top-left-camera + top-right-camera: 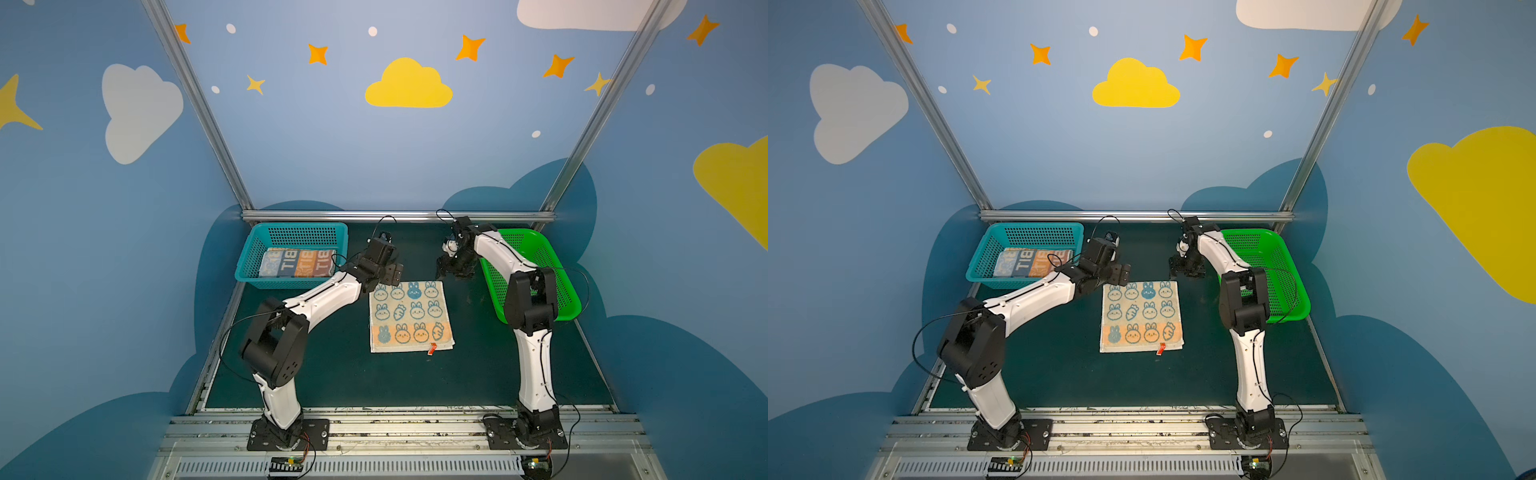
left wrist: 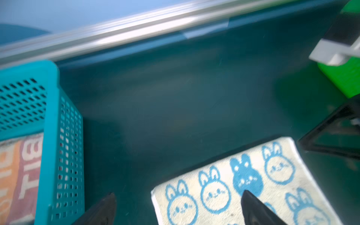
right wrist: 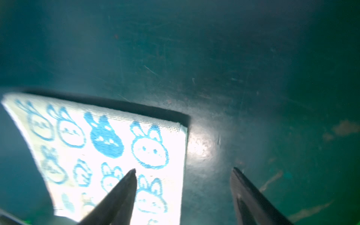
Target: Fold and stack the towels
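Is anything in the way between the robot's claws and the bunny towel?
Nothing visible. The left gripper and right gripper hang open over the bunny towel's far corners, with only bare mat nearby.

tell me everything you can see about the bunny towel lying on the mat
The towel is a square of cream terry-looking cloth printed with blue rabbit and carrot outlines, one rabbit solid blue, and an orange band along its near edge, where a small red tag sticks out. Its edges look layered, so it seems folded. It lies flat on the dark green mat, mid-table. The left end effector and right end effector, both open, each straddle a far corner; contact is unclear.
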`<action>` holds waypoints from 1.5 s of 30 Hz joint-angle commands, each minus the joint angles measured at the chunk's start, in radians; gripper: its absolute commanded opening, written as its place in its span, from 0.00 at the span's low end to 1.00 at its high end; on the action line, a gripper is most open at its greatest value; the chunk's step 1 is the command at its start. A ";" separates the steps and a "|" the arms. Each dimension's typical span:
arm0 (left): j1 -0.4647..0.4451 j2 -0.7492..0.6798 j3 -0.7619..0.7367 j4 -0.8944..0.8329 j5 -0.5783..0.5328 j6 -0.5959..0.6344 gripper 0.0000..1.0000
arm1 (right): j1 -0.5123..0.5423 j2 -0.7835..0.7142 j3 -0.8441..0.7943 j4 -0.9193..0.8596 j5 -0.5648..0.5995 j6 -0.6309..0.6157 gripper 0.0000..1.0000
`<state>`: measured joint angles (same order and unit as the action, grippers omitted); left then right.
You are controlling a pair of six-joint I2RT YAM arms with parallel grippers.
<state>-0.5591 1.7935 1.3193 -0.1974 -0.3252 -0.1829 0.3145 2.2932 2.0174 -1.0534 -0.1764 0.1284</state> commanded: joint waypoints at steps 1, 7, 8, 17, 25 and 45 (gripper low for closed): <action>0.002 0.006 -0.010 -0.027 0.027 -0.008 0.99 | 0.006 0.055 0.064 -0.053 0.053 -0.090 0.68; 0.004 0.012 -0.026 -0.050 0.052 -0.041 0.99 | 0.020 0.155 0.174 -0.132 0.064 -0.157 0.61; 0.004 0.013 -0.028 -0.053 0.059 -0.040 0.99 | 0.021 0.162 0.180 -0.133 0.055 -0.161 0.58; 0.010 0.025 -0.040 -0.052 0.092 -0.052 0.99 | 0.041 0.217 0.221 -0.130 0.024 -0.188 0.55; 0.029 0.025 -0.052 -0.066 0.109 -0.071 0.99 | 0.063 0.254 0.265 -0.174 0.027 -0.194 0.35; 0.186 0.331 0.284 -0.356 0.448 -0.091 0.83 | 0.058 0.246 0.282 -0.207 0.044 -0.203 0.00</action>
<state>-0.3939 2.1078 1.5650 -0.4995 0.0551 -0.2832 0.3710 2.5202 2.2795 -1.2182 -0.1406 -0.0673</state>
